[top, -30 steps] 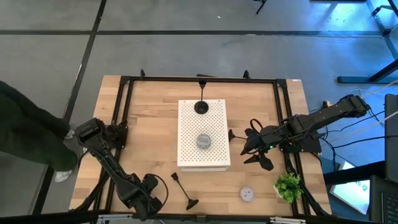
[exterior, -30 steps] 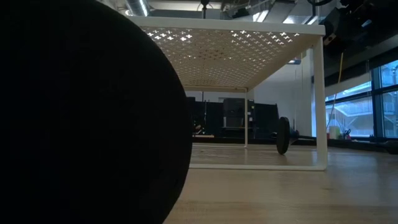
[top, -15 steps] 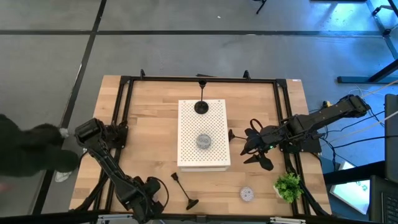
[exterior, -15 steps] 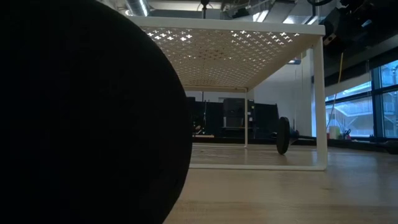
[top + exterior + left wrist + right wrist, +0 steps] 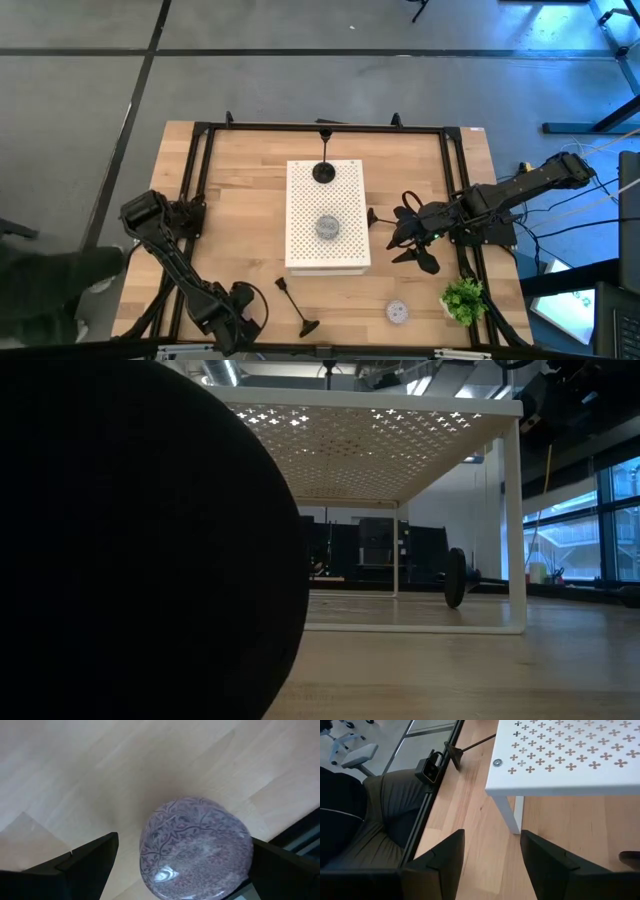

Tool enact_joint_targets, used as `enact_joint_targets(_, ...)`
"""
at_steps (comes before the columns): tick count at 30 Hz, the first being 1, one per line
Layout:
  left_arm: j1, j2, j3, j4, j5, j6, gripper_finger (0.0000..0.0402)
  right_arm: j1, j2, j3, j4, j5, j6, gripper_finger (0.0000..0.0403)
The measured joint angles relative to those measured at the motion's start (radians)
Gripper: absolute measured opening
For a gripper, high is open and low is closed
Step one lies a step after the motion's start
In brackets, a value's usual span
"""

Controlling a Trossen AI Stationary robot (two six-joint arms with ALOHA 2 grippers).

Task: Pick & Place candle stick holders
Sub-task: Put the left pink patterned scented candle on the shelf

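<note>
1. The wooden table (image 5: 240,180) is carrying everything, with a black frame running around its edge.
2. The white perforated board (image 5: 345,200) is standing on thin legs in the middle of the table, forming a raised platform.
3. The left arm is reaching to the table's near edge. The left gripper (image 5: 185,837) is hovering over a lavender patterned puck (image 5: 197,845), its fingers spread wide on either side. One finger is clearly apart from the puck. Whether the other is touching it cannot be told.
4. The right arm is lying in from the right side. The right gripper (image 5: 492,837) is hanging just beside the board's right edge, well above the wood. Its fingers are standing partly apart and gripping nothing.
5. A small green plant (image 5: 463,298) is sitting near the table's front right corner.
6. One black candle stick holder (image 5: 323,172) is standing upright at the far end of the board's top.
7. A second black holder (image 5: 295,308) is lying on its side on the wood. It is near the front edge, between the left gripper and the board's near end.
8. A third black holder (image 5: 428,265) is lying on its side just beside the right gripper.
9. A grey puck (image 5: 327,227) is resting on the board near its middle.
10. A pale pinkish puck (image 5: 397,312) is sitting on the wood near the plant.
</note>
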Motion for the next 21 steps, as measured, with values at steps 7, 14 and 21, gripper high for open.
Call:
enact_joint_targets(7, 0.000, 0.000, -0.004, 0.015, -0.008, -0.002, 0.0400, 0.000, 0.000, 0.000, 0.000, 0.000, 0.000, 0.0195)
enact_joint_targets(14, 0.000, 0.000, -0.004, 0.026, 0.028, -0.019, 0.0383, 0.000, 0.000, 0.000, 0.000, 0.000, 0.000, 0.0195)
enact_joint_targets(21, 0.001, -0.001, -0.004, 0.027, 0.029, -0.016, 0.0293, 0.000, 0.000, 0.000, 0.000, 0.000, 0.000, 0.0195)
